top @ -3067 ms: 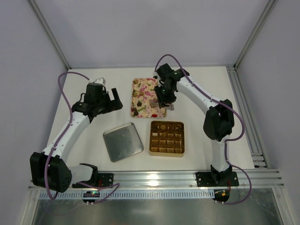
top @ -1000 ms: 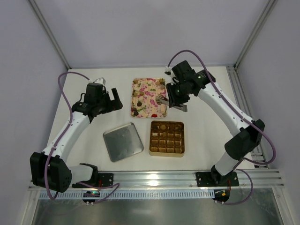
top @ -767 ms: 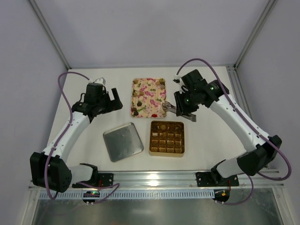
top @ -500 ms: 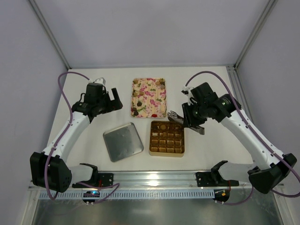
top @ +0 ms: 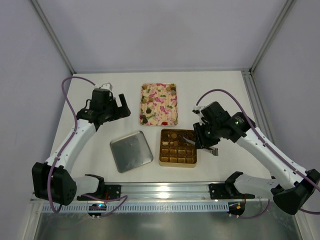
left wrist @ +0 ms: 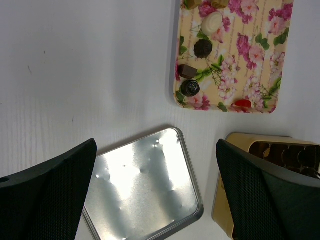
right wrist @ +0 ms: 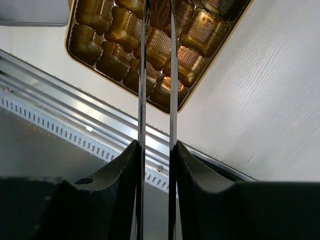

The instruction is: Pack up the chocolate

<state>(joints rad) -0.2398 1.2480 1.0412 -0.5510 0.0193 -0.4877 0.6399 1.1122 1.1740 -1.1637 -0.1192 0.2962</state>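
Plainly, the coming move turns on what lies straight beneath the right gripper. Its two thin blades are drawn close together, and a small dark brown chocolate piece appears to be pinched between them near their tips. Too little of the piece is shown for a long axis to be told.

In the right wrist view the piece is seen above the gold-brown square box with grid cells, over a cell in the box's right-hand part, well inside the rim. From above, the blades are seen crossing the box's right edge and pointing inward. A short drop and a release are judged to be all that is needed. What matters is that the piece is centred over one cell rather than over a ridge between two.

Some other chocolates are already in the box's cells; the rest are left on the pink-and-cream floral rectangular tray, beyond the box. The left gripper is held wide apart with nothing in it, hovering to the left of the tray and above the flat silver metal lid. Of the two, the right gripper is the nearer to the box.
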